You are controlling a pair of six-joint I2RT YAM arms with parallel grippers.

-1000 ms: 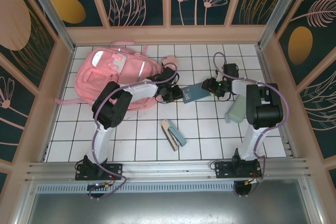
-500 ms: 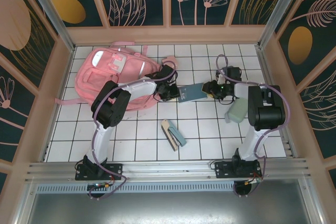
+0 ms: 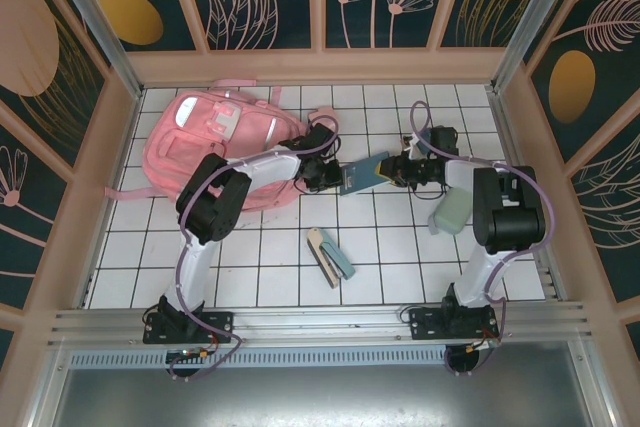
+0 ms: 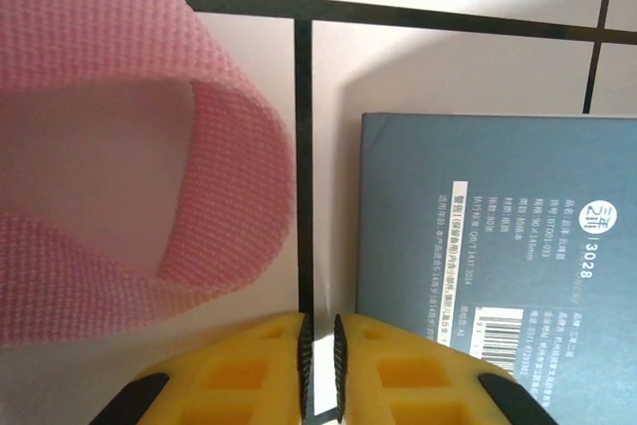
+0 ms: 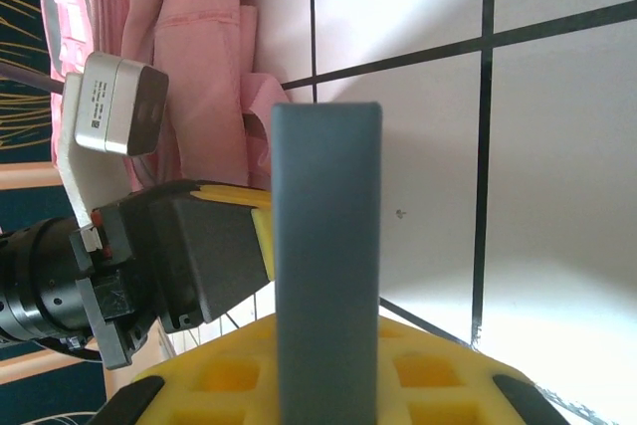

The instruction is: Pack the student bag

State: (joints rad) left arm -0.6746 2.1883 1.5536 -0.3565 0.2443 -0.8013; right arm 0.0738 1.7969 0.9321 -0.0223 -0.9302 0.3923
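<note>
The pink student bag (image 3: 205, 142) lies at the back left of the tiled floor, and its fabric (image 5: 189, 57) also shows in the right wrist view. A blue-grey notebook (image 3: 365, 173) is held off the tiles, tilted, just right of the bag. My right gripper (image 3: 396, 169) is shut on it, with the notebook's edge (image 5: 326, 246) standing between the yellow fingers (image 5: 438, 375). My left gripper (image 3: 328, 175) sits at the notebook's left edge. Its jaws (image 4: 318, 355) are shut with nothing between them, beside a pink strap loop (image 4: 149, 156) and the notebook's printed back cover (image 4: 498, 246).
A tan and teal stapler-like item (image 3: 330, 255) lies in the middle front. A pale green case (image 3: 450, 209) rests under the right arm. Wooden walls (image 3: 320, 65) enclose the floor on three sides.
My right gripper has moved left with the notebook and raised it from flat to tilted, up against the left gripper. The left gripper and bag have barely moved.
</note>
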